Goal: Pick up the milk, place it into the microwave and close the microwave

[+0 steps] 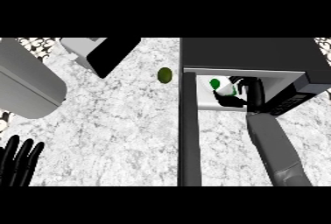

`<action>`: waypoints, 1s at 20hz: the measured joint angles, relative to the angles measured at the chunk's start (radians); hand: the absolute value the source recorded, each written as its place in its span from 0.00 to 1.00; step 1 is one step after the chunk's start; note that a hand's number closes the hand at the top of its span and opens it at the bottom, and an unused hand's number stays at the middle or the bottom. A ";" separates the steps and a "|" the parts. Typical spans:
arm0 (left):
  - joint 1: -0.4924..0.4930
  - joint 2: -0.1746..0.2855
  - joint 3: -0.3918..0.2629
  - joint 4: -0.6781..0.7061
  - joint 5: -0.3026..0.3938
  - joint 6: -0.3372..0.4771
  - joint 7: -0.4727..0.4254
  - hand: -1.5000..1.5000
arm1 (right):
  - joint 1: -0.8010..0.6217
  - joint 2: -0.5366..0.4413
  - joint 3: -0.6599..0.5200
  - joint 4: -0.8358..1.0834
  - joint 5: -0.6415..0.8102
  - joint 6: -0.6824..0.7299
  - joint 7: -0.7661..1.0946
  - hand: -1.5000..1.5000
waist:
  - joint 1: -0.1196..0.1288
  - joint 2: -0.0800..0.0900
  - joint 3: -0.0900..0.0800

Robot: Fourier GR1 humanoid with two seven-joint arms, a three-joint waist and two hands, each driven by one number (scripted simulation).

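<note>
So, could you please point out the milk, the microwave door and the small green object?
milk [223, 89], head view, white side.
microwave door [188, 140], head view, middle of the open panel.
small green object [165, 75], head view, centre.

Microwave [249, 52] top right, door [188, 131] open and swung out toward the view's lower edge. Right hand [252, 94] is inside the cavity, fingers curled round the milk [223, 87], a white carton with a green mark. Left hand [18, 162] rests open at lower left, fingers up. A small olive-green object [165, 75] lies on the counter [116, 131] just left of the door hinge. Grey appliance [26, 87] at far left, well apart.
</note>
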 measured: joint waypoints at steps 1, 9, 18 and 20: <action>0.002 -0.003 -0.006 0.005 0.000 -0.003 -0.004 0.00 | -0.025 -0.006 -0.014 0.030 0.000 -0.025 -0.002 1.00 | 0.006 0.003 0.001; -0.021 0.010 0.008 0.031 -0.020 -0.008 -0.001 0.00 | -0.160 -0.064 -0.013 0.210 0.086 -0.218 0.001 0.00 | 0.037 0.023 0.009; -0.022 0.019 0.014 0.040 -0.042 -0.022 -0.012 0.00 | -0.292 -0.091 0.041 0.390 0.180 -0.201 0.012 0.00 | 0.043 0.026 0.004; -0.015 0.017 0.013 0.046 -0.049 -0.028 -0.027 0.00 | -0.303 -0.090 0.036 0.408 0.179 -0.185 0.001 0.00 | 0.040 0.025 0.004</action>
